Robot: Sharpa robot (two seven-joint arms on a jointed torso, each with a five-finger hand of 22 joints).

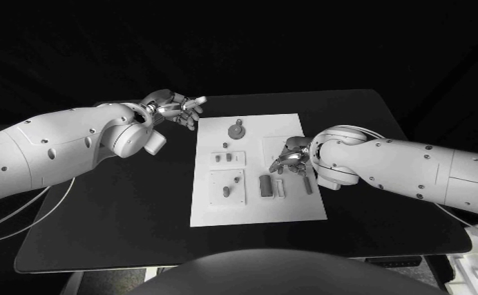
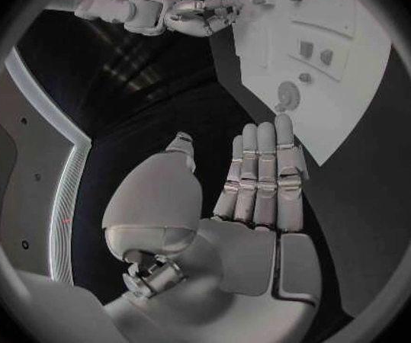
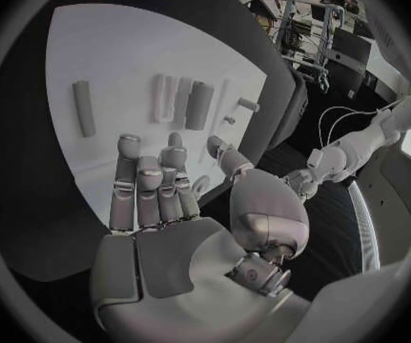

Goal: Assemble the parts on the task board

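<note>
**Both hands empty, R over board, nothing picked yet**

Near to far from my R hand (image 1: 291, 156): it hovers over the right part of the task board (image 1: 299, 208), fingers bent and a bit apart, holding nothing. Just past its fingertips lies a dark rectangular block (image 3: 200, 105) w/ a pale strip (image 3: 159, 97) beside it. A thin dark bar (image 3: 83, 108) lies off to the side, apart from those. Farther on, a round disc part (image 1: 236, 130) sits near the board's far end. L hand (image 1: 175, 110) is well off the board over the black table (image 1: 119, 226), fingers close together, empty.

Risks, my guess: parts are small, look smooth and hard, board is flat matte white, so a pinch could push a piece sliding instead of lifting it. Block and strip lie so close that fingers may nudge both. Palm hides what's under it in the head view, so I can't tell if a part sits there.
</note>
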